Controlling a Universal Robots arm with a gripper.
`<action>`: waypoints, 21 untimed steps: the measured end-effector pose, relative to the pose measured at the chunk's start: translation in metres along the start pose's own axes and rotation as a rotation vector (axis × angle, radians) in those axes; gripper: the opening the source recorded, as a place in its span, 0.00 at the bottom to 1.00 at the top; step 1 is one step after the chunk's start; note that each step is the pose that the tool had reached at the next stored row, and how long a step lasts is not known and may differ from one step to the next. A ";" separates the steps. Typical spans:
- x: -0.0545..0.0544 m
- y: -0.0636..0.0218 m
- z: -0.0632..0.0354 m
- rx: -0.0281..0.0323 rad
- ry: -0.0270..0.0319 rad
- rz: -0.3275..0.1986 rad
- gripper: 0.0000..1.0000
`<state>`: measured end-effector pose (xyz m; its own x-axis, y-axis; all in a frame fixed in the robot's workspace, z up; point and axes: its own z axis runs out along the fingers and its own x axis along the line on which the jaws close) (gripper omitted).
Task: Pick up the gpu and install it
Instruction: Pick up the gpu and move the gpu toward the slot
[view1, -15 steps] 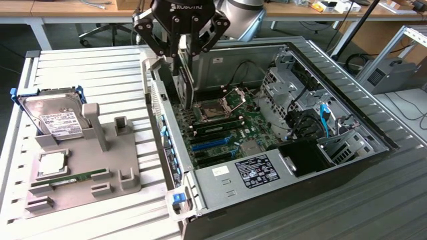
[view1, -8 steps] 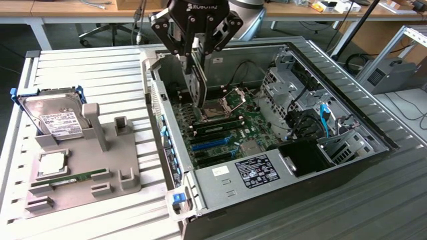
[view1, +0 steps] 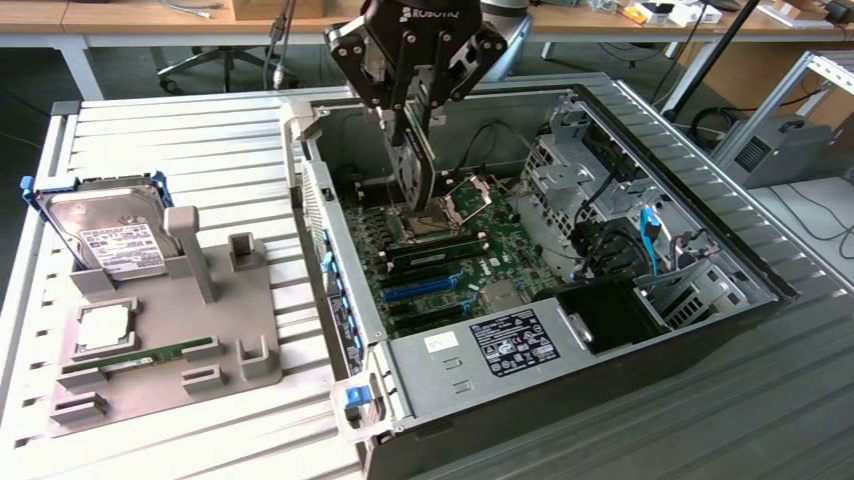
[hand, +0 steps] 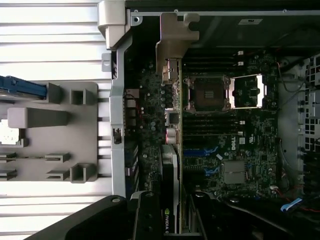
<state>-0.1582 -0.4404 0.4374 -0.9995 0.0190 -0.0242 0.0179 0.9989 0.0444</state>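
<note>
The gpu (view1: 416, 178) is a thin dark card that hangs upright and edge-down over the open computer case (view1: 747, 255), well above the motherboard (view1: 461, 265) near the processor socket. My gripper (view1: 415, 135) reaches down from above and is shut on the card's upper edge. In the wrist view the gpu (hand: 172, 125) runs edge-on away from my gripper (hand: 172, 212). Its silver end bracket (hand: 174, 42) is close to the case's rear wall. The blue expansion slots (hand: 200, 152) lie beside the card.
A grey parts fixture (view1: 187, 340) on the white slatted table holds a hard drive (view1: 114, 235), a processor (view1: 104, 328) and a green memory stick (view1: 154, 355). Inside the case are memory slots, a drive cage (view1: 574, 170) and loose cables (view1: 647, 240).
</note>
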 end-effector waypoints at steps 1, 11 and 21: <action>-0.002 0.0000 0.0001 0.0000 0.0000 0.000 0.27; -0.017 0.0003 0.0004 0.0000 0.0000 0.000 0.27; -0.017 0.0003 0.0005 -0.0001 0.0000 0.000 0.27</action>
<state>-0.1412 -0.4404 0.4374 -0.9995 0.0190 -0.0242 0.0179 0.9989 0.0445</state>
